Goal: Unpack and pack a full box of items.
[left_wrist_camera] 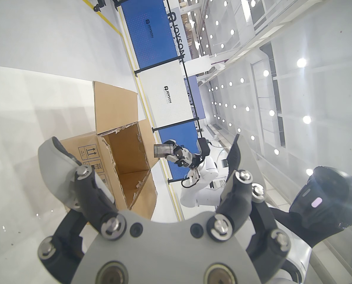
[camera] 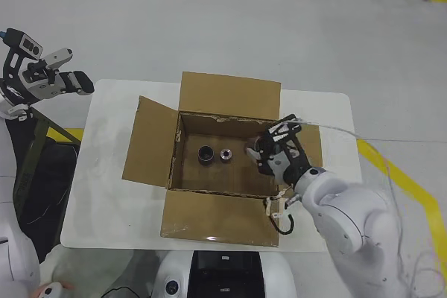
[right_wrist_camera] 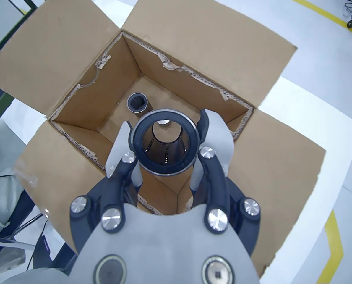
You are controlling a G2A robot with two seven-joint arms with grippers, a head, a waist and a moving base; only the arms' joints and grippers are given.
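White counter [camera: 97,186] on pale floor [camera: 283,33] bears an open box [camera: 231,95]; my right gripper [right_wrist_camera: 164,122] clasps a metal cylinder [right_wrist_camera: 165,169] above it, left gripper [left_wrist_camera: 144,143] gapes wide.

white table [camera: 104,186] with rounded corners, open cardboard box [camera: 231,95] sits roughly in the middle — all four flaps folded out

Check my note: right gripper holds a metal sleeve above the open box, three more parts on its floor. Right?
Two parts, not three: the top view shows a dark ring and a smaller metal piece standing in the box.
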